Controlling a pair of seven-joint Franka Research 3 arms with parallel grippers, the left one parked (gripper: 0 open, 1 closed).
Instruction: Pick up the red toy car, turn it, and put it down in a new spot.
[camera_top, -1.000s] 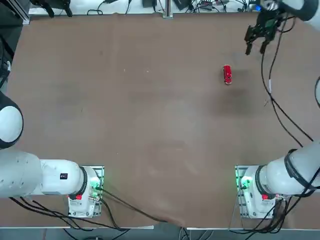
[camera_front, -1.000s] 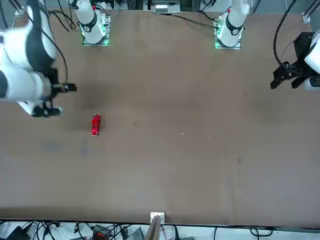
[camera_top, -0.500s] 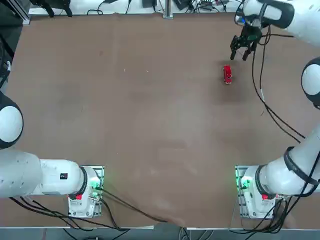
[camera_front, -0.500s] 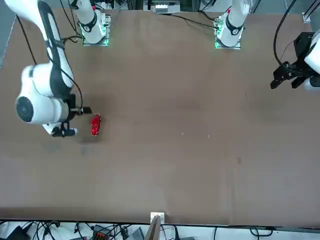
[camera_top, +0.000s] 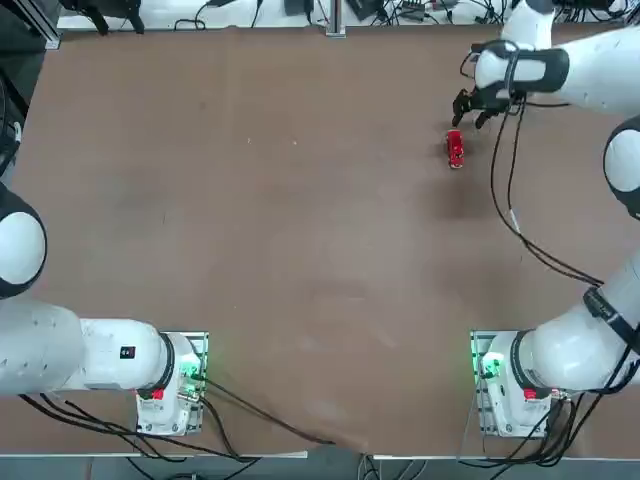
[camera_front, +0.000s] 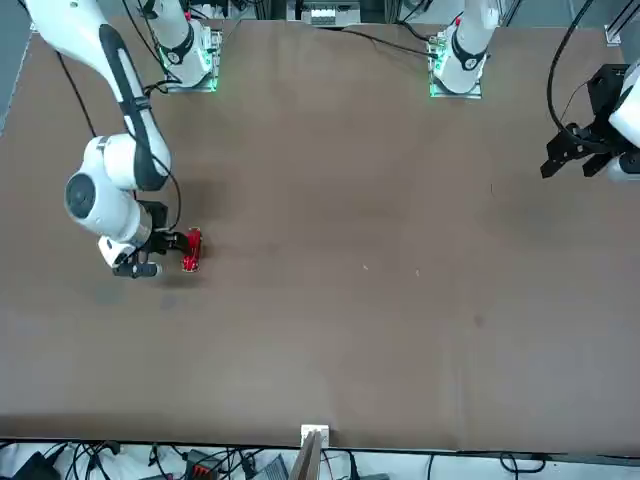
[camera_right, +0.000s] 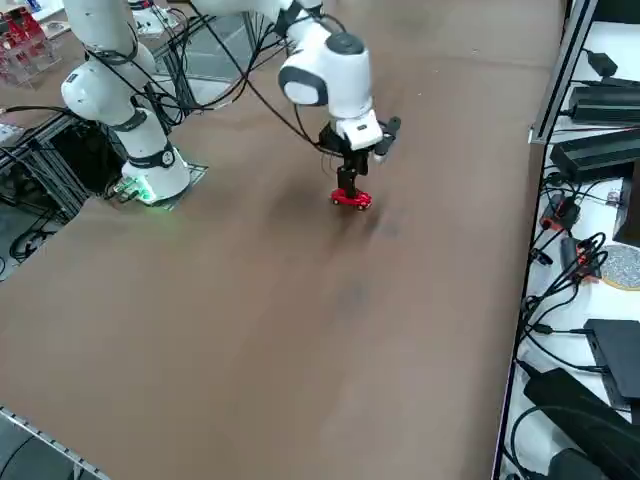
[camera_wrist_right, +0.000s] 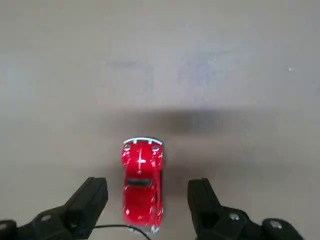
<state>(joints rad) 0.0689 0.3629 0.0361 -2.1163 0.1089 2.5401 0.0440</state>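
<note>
- red toy car (camera_wrist_right: 142, 182) sits on its wheels on the bare brown worktop (camera_top: 300, 220), far side from the right arm's base, not lifted yet
- right claw (camera_wrist_right: 148, 204) open, one finger on each long side of the car, clear gap both sides, nothing gripped
- wrist view: fingers (camera_wrist_right: 89, 200) line up across the car's width, so closing should pinch the narrow body, the sensible axis for such a small oblong thing
- side view: claw (camera_right: 352, 178) points down just above the car (camera_right: 351, 198); touching or not, can't tell
- looks like pre-grasp: needs a bit more descent, then close
- nothing near the car on the worktop; nearest item is the arm's own dangling cable (camera_top: 505, 190), beside the car, could drag across it when turning
- plenty of free surface around the car for a new spot
</note>
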